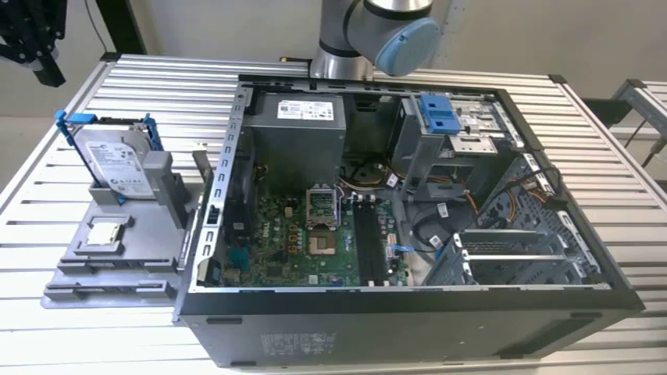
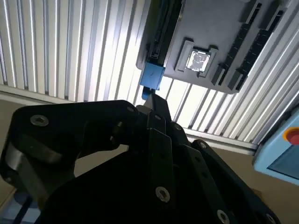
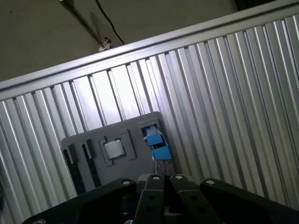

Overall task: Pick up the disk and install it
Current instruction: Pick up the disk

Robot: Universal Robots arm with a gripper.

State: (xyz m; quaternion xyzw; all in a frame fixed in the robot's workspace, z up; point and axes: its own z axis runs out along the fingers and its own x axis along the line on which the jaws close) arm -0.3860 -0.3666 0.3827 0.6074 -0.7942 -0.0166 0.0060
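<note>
At the exterior view's left, the disk (image 1: 109, 160) stands upright in a grey holder (image 1: 136, 262) on the bench (image 1: 31, 183), beside the open computer case (image 1: 407, 312). In the second wrist view, the end effector (image 2: 150, 99) hangs above the disk's blue rail, holding nothing. How wide it is open cannot be told. A good grasp likely needs it centred squarely over that rail.

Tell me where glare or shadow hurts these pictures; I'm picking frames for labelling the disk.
Exterior view: even light, the disk plainly lit, the computer case interior shadowed. Second wrist view: glare washes out the table slats; the gripper is nearly black. First wrist view: mild sheen on the slats.
</note>
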